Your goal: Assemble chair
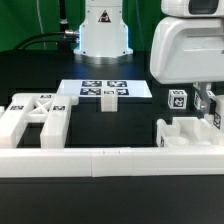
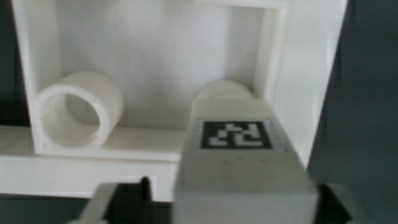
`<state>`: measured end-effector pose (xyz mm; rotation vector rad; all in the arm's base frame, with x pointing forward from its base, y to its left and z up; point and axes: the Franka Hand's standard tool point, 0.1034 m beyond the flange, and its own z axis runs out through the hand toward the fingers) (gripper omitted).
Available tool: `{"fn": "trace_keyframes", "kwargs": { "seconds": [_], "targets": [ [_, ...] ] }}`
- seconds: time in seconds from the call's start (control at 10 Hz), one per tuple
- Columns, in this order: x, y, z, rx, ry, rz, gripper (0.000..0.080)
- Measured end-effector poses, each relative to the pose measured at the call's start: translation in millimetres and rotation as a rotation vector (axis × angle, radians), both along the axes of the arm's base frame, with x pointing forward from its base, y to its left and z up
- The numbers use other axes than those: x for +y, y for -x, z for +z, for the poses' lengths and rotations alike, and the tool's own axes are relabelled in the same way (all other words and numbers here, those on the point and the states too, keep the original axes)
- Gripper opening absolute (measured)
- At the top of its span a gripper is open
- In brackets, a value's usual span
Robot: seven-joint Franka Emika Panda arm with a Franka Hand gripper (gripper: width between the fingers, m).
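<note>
In the wrist view a thick white chair leg point(image 2: 235, 150) with a square tag runs straight out from between my fingers. My gripper point(image 2: 240, 202) is closing on it, with a dark finger point(image 2: 128, 203) at each side. Behind the leg lies a white chair frame point(image 2: 160, 40) holding a short round white piece point(image 2: 79, 110). In the exterior view my gripper point(image 1: 207, 108) hangs at the exterior view's right, low over a white chair part point(image 1: 188, 133). A tagged white piece point(image 1: 178, 99) shows right beside the fingers. I cannot tell whether it is the same leg.
More white chair parts point(image 1: 35, 118) lie at the exterior view's left. A small white block point(image 1: 108, 99) stands in front of the marker board point(image 1: 103, 88). The long white border rail point(image 1: 110, 160) runs along the front. The robot base point(image 1: 103, 30) is at the back.
</note>
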<state>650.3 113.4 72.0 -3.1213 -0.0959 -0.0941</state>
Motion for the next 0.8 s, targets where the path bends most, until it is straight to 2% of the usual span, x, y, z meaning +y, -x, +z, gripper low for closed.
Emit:
{"fn": "trace_keyframes", "kwargs": {
  "seconds": [0.1, 0.3, 0.5, 0.8],
  "targets": [
    [0.0, 0.1, -0.2, 0.001, -0.002, -0.023, 0.0285],
    [0.5, 0.4, -0.4, 0.003, -0.009, -0.120, 0.0286],
    [5.3, 2.2, -1.6, 0.012, -0.023, -0.366, 0.0285],
    [4.4, 2.1, -1.8, 0.018, -0.044, -0.693, 0.0287]
  ]
}}
